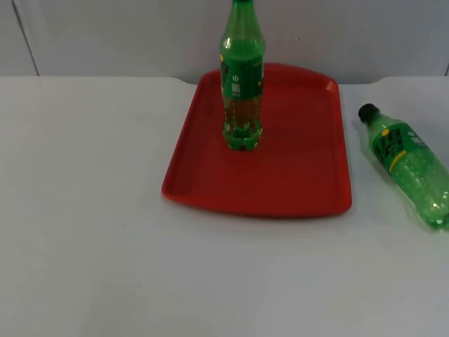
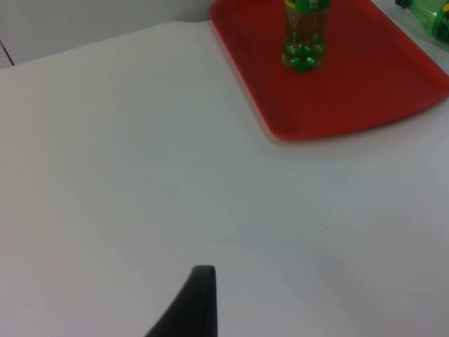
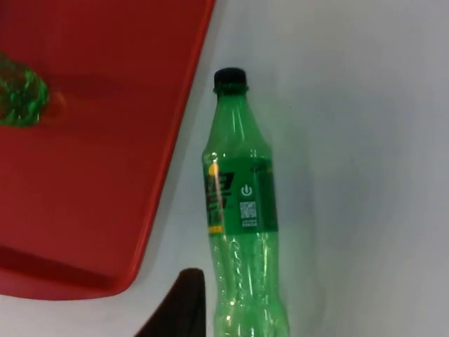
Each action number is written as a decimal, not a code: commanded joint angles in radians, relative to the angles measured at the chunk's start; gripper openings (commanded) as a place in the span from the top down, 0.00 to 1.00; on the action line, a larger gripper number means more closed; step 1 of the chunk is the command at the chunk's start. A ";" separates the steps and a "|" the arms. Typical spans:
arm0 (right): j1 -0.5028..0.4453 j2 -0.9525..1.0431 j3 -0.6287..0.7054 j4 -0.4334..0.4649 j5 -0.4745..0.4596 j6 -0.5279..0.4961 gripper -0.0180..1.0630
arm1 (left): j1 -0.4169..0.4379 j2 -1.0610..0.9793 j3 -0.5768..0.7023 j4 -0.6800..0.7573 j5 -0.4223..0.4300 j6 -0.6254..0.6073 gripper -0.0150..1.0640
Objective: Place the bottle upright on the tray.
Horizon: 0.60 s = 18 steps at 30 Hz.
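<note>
Bottles: we see one green bottle (image 1: 243, 77) upright on the red tray (image 1: 295, 182), near its middle. A second bottle (image 1: 408, 163) lies on the bench (image 1: 84, 210) just beside the tray's right edge, black cap (image 1: 367, 111) pointing toward the far edge, long axis roughly along that edge. We cannot tell either pincer's opening.

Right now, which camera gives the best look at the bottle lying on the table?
The right wrist view: the lying bottle shows cap, label and most of its body beside the red tray. The top view has it whole but at the table's edge; the left wrist view catches just a corner of it.
</note>
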 commanded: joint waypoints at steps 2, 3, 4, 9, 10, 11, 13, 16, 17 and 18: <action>0.008 0.073 -0.074 0.014 0.047 -0.010 0.01 | -0.002 -0.004 0.006 0.005 -0.008 -0.007 0.01; 0.018 0.097 -0.097 0.013 0.056 -0.010 0.01 | -0.002 -0.004 0.006 0.005 -0.008 -0.007 0.01; 0.018 0.097 -0.097 0.013 0.056 -0.010 0.01 | -0.002 -0.004 0.006 0.005 -0.008 -0.007 0.01; 0.068 0.204 -0.154 -0.023 0.054 -0.010 0.01 | -0.002 -0.004 0.006 0.005 -0.008 -0.007 0.01; 0.086 0.225 -0.160 -0.040 0.043 -0.010 0.01 | -0.002 -0.004 0.006 0.005 -0.008 -0.007 0.01; 0.101 0.246 -0.162 -0.053 0.038 -0.006 0.01 | -0.002 -0.004 0.006 0.005 -0.008 -0.007 0.01; 0.121 0.286 -0.162 -0.066 0.003 -0.006 0.01 | -0.002 -0.004 0.006 0.005 -0.008 -0.007 0.01; 0.123 0.323 -0.162 -0.068 -0.022 0.006 0.01 | -0.002 -0.004 0.006 0.005 -0.008 -0.007 0.01; 0.123 0.340 -0.163 -0.068 -0.031 0.016 0.01 | -0.002 -0.004 0.006 0.005 -0.008 -0.007 0.01; 0.123 0.367 -0.175 -0.068 -0.032 0.022 0.01 | -0.002 -0.004 0.006 0.005 -0.008 -0.007 0.01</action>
